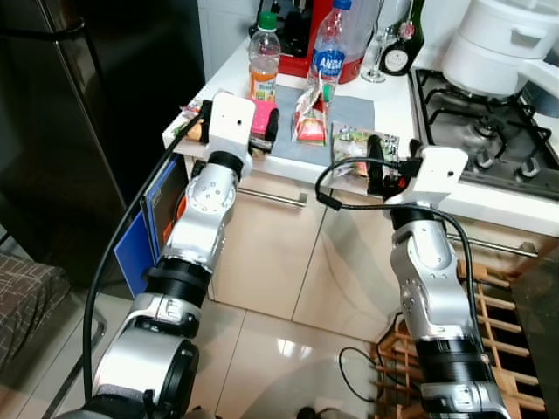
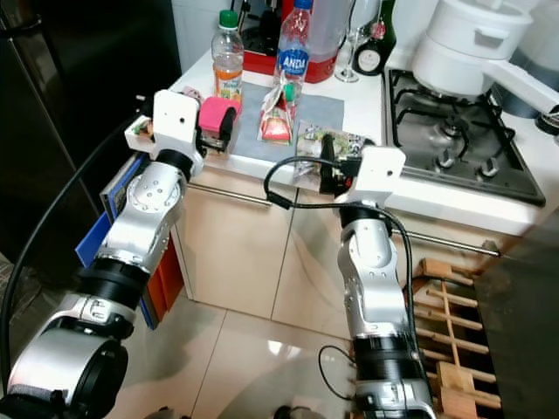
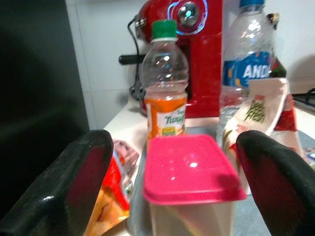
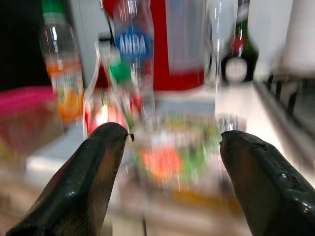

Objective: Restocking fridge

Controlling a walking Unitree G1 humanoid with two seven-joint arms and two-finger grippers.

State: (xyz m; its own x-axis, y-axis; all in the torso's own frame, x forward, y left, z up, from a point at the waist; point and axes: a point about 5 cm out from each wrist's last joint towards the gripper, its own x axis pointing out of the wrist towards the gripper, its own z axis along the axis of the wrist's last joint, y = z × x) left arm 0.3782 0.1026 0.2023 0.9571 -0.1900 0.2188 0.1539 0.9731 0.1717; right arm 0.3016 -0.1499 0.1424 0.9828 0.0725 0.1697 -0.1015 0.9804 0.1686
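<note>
A clear container with a pink lid [image 3: 189, 172] stands near the counter's left front corner [image 1: 262, 118]. My left gripper [image 3: 174, 147] is open, one black finger on each side of it, not touching. Behind it stand an orange juice bottle with a green cap [image 1: 264, 59] and a blue-labelled water bottle [image 1: 330, 52]. A red and white pouch [image 1: 310, 118] leans on the grey mat. My right gripper [image 4: 172, 142] is open at the counter's front edge, facing a green salad packet [image 1: 356, 144]; that view is blurred.
The black fridge [image 1: 87, 131] stands at the left, door shut. A red appliance [image 1: 306, 35] sits at the back, with a gas hob [image 1: 489, 122] and white pot [image 1: 502, 44] to the right. A snack packet [image 3: 115, 191] lies beside the container. A wooden rack [image 1: 498, 305] stands low right.
</note>
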